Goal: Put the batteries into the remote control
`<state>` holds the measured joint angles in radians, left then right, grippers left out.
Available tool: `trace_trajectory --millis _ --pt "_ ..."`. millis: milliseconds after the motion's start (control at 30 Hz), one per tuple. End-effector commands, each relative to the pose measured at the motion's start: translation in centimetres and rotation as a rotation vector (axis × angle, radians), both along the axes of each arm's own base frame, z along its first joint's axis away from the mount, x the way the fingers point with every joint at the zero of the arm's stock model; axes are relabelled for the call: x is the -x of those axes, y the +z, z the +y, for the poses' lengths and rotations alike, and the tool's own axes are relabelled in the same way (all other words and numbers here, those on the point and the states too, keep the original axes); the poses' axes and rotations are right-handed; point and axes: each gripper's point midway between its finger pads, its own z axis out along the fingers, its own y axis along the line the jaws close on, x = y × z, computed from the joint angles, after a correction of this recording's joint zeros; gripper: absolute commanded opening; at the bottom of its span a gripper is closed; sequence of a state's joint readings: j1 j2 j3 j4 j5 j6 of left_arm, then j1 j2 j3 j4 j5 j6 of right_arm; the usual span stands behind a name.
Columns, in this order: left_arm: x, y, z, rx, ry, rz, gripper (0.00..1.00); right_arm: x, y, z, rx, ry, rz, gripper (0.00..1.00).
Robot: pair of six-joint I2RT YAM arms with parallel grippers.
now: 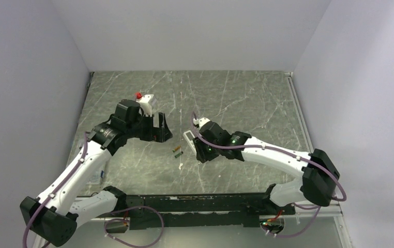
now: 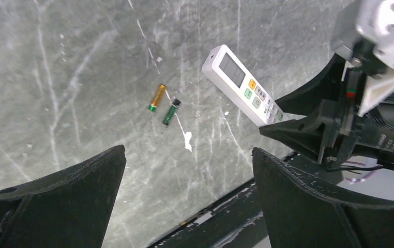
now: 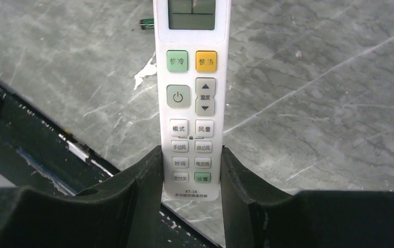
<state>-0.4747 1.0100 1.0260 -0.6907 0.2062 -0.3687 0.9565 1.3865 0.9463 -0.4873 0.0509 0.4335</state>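
The white remote control [image 3: 192, 98] lies face up between my right gripper's [image 3: 192, 155] fingers, which are shut on the side edges of its lower end. It also shows in the top view [image 1: 188, 138] and in the left wrist view [image 2: 240, 84]. The orange-gold battery [image 2: 157, 97] and the greenish battery [image 2: 171, 112] lie side by side on the table, just left of the remote; in the top view they are small [image 1: 177, 151]. My left gripper [image 2: 188, 152] is open and empty, held above the table to the batteries' left [image 1: 160, 127].
A small white fleck [image 2: 187, 139] lies on the grey marbled table [image 1: 246, 98] close to the batteries. A black rail [image 1: 195, 199] runs along the table's near edge. Walls close in the left, far and right sides.
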Motion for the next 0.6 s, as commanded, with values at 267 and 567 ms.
trace_trajectory --millis 267,567 --pt "0.7 -1.4 -4.0 0.235 0.006 0.258 0.96 1.3 4.3 1.1 -0.166 0.249 -0.185 0.00" --pt "1.0 -0.9 -4.5 0.420 -0.028 0.392 0.90 2.6 6.2 1.8 -0.247 0.378 -0.357 0.00"
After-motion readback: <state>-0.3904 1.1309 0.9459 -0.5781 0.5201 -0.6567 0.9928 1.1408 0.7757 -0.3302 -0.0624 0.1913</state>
